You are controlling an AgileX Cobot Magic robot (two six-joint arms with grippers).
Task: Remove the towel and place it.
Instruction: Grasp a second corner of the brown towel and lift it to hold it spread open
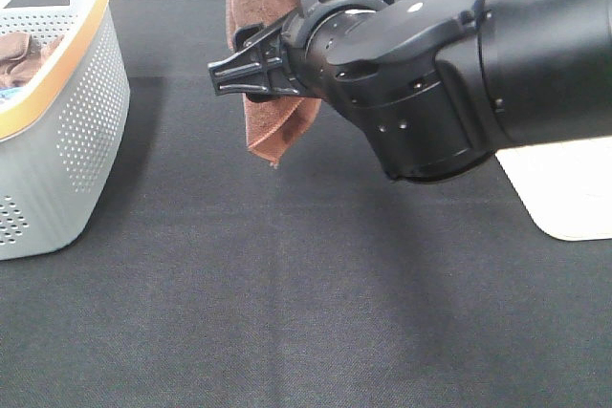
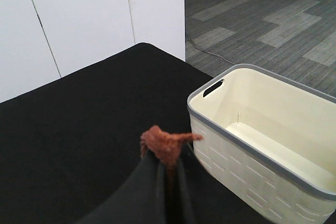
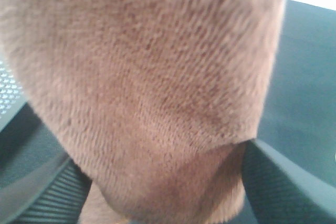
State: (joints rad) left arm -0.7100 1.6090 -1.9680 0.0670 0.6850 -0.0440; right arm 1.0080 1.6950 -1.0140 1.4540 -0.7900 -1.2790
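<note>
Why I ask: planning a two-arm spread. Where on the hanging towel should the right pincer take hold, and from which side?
Probably the free middle part of the towel, approached level from the right of the exterior view. It hangs as a thin drape from the shut left pincer at its top, and the open right pincer straddles it lower down.

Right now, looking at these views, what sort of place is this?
Probably an office or lab room set up for laundry handling: a black cloth-covered table, grey carpet tiles on the floor beside white wall panels, and two plastic laundry baskets, a perforated grey basket and a cream basket.
</note>
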